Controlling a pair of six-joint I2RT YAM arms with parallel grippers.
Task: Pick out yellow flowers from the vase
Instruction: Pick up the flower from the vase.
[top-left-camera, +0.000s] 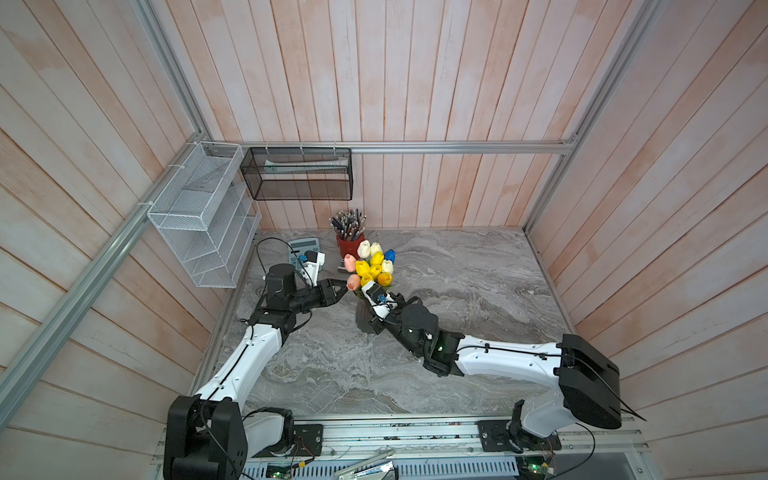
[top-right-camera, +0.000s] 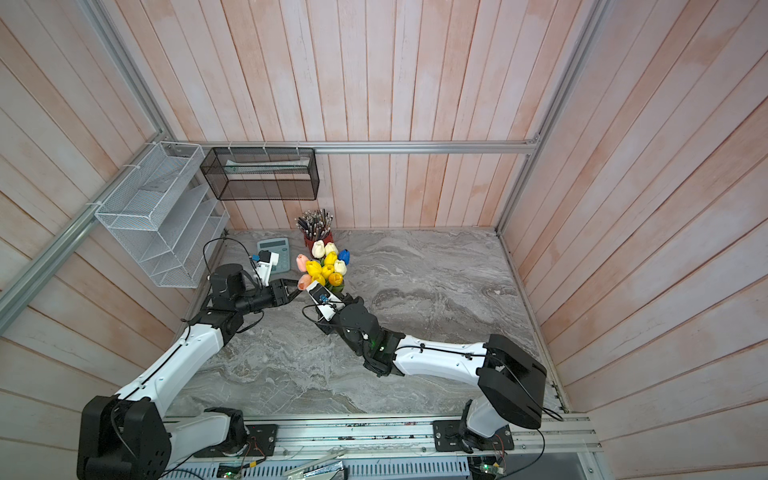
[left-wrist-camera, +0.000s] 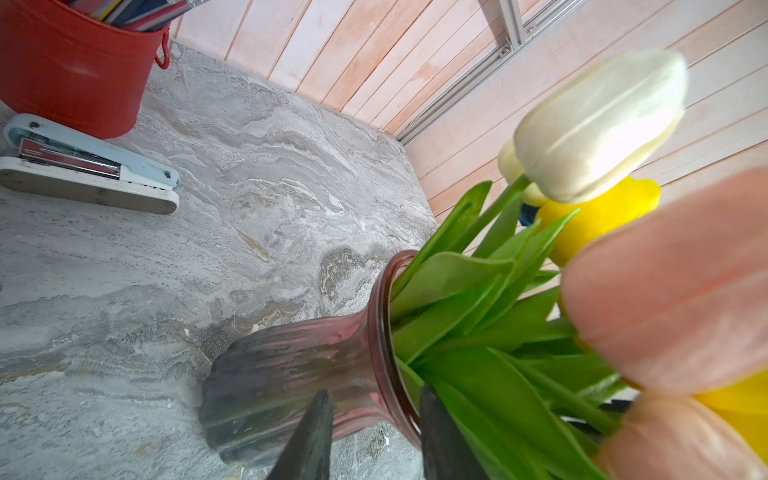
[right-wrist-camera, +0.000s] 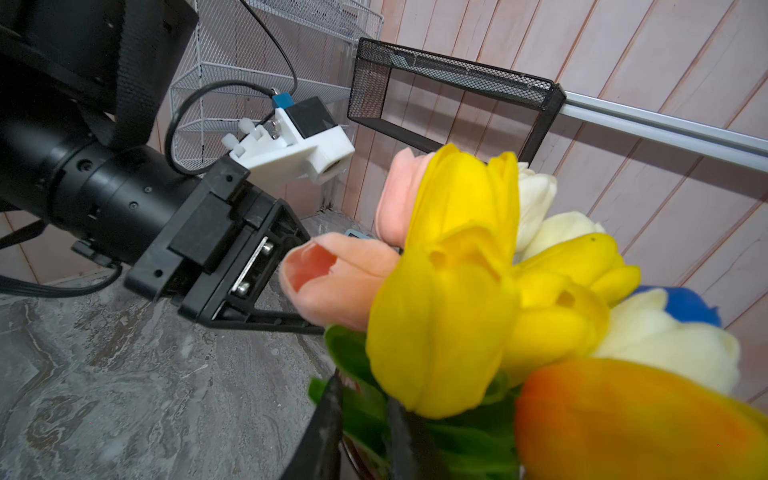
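On the left wall hangs a white wire-mesh shelf (top-left-camera: 203, 220), and right of it on the far wall a black mesh basket (top-left-camera: 297, 174). Below them, at the far left of the grey marbled table (top-left-camera: 457, 291), lies a grey calculator (top-left-camera: 300, 246). Right of that stands a red metal cup of pencils (top-left-camera: 348, 246), with a pale blue and white stapler (left-wrist-camera: 87, 166) just beside it. My left gripper (top-left-camera: 343, 285) hovers at the left of the bouquet, tips just beside a pink tulip (top-left-camera: 353, 282). Its fingers (left-wrist-camera: 309, 440) are apart, the vase's rim shows in the gap, and I see nothing clamped. The dark ribbed translucent vase (left-wrist-camera: 291, 374) stands left of the table's centre, nearer than the red cup, between my two grippers. The yellow flowers (top-left-camera: 375, 270), five closed tulip heads, one orange-tinged, stand in it among white tulips (top-left-camera: 364, 248) and a blue tulip (top-left-camera: 390, 254). My right gripper (right-wrist-camera: 365, 436) sits below the heads on the right. Green leaves fill the narrow gap between its fingers, and I cannot tell whether they pinch a stem
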